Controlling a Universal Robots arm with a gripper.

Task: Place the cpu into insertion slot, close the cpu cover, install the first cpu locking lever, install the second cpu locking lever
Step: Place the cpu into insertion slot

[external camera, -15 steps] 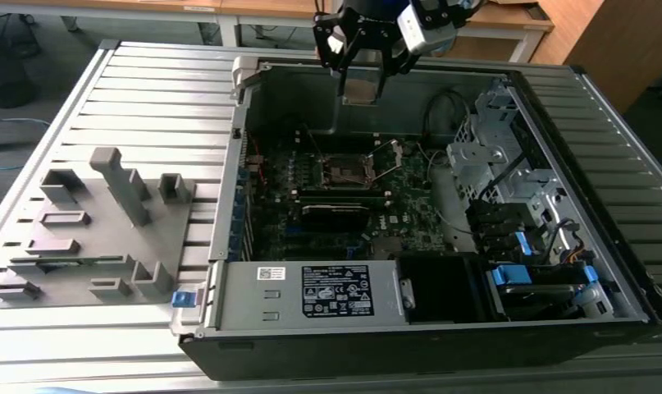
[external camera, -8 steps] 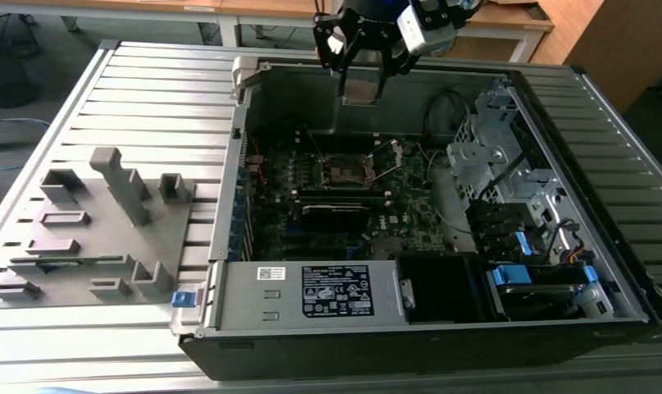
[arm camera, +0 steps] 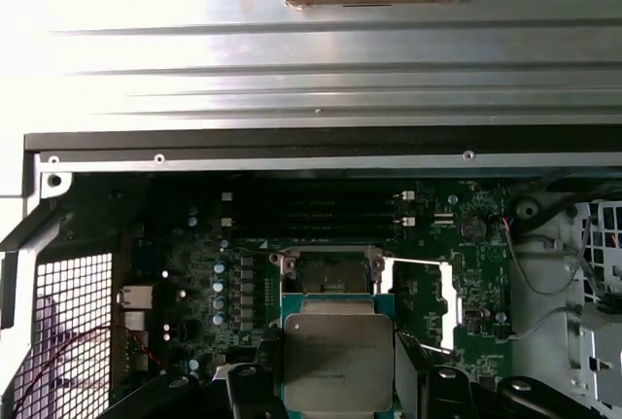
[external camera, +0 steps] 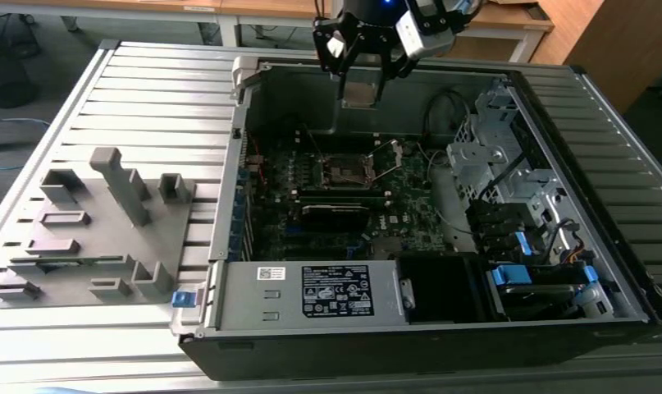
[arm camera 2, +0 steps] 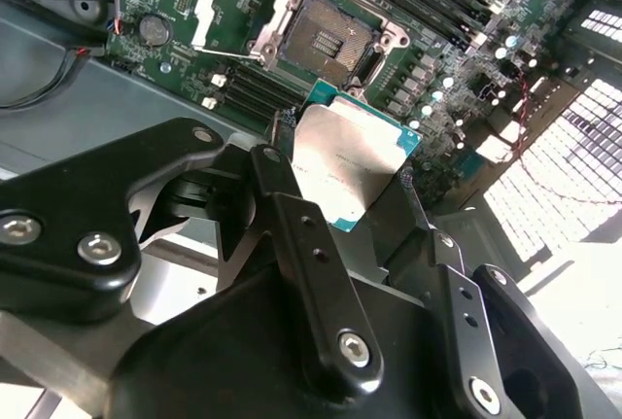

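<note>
Silver-grey cpu (external camera: 360, 92) sits clamped flat in the gripper (external camera: 363, 75) in the exterior view, above the computer case (external camera: 230, 205) and the insertion slot (external camera: 343, 171). Second wrist view: the cpu cover (arm camera 2: 231, 6) stands open, leaving the insertion slot bare for it. First wrist view: the cpu's edges look squared with the insertion slot.

A: Any readable text?
B: None. There's a black-and-white label (external camera: 336, 291) on the grey metal box (external camera: 243, 308), well apart from the pincer (external camera: 363, 78), but the print is too small to make out. A small white sticker (external camera: 271, 273) sits just beside it, same problem.
A: And the chip?
B: The cpu (arm camera: 336, 361) clamped in the pincer has faint marking lines on top in the first wrist view. Illegible.
</note>
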